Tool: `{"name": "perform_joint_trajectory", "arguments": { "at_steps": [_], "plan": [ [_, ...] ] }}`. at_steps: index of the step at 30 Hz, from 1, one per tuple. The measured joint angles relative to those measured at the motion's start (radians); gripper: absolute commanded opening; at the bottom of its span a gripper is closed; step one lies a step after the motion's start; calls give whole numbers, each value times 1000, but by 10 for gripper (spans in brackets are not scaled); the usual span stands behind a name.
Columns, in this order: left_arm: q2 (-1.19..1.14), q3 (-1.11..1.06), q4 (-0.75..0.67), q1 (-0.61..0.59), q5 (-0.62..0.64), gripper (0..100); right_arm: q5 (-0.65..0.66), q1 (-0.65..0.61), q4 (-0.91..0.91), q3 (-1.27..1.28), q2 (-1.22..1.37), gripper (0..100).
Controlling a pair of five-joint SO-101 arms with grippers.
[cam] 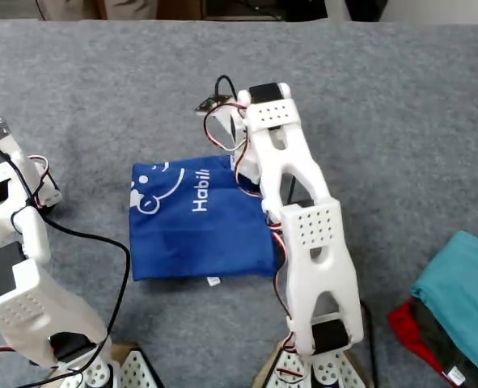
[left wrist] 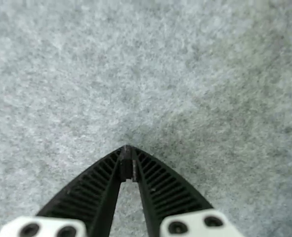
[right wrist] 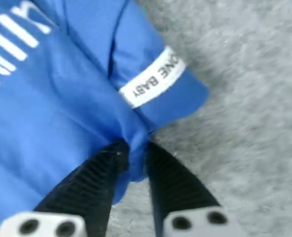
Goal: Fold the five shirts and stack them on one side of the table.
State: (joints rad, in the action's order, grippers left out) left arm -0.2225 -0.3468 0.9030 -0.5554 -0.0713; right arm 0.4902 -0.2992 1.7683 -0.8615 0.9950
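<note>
Tabletop (cam: 400,97): blue shirt (cam: 198,234), heaped shirts (cam: 461,283) (rightward).

blue shirt (cam: 198,222): folded flat, mid-table | teal shirt (cam: 465,279), red shirt (cam: 410,325): piled, right edge

This looks like a robotics lab or a maker's test bench. Grey felt-like cloth covers the desk (cam: 400,97), and it lies directly beneath the left claw (left wrist: 127,165) and the right claw (right wrist: 134,153). The two arms are white printed plastic, the left arm (cam: 16,275) and the right arm (cam: 303,234), with loose wires (cam: 213,129) just by the right claw. That claw pinches a blue shirt (cam: 198,218). A pile of clothes (cam: 457,299) lies well off to its right.
</note>
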Motion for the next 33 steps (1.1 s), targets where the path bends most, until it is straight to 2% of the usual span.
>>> {"name": "perform_joint_trajectory", "arguments": {
  "at_steps": [5,14,20,26,33],
  "plan": [
    [0,0,0,0,0,20,0,-9,0,-92,6,5],
    [0,0,0,0,0,20,28,-147,0,-192,3,5],
    [0,0,0,0,0,20,71,-146,-2,-264,3,5],
    [0,0,0,0,0,20,71,-86,-75,-284,3,5],
    [0,0,0,0,0,20,71,-78,-98,-284,3,20]
  ]
}}
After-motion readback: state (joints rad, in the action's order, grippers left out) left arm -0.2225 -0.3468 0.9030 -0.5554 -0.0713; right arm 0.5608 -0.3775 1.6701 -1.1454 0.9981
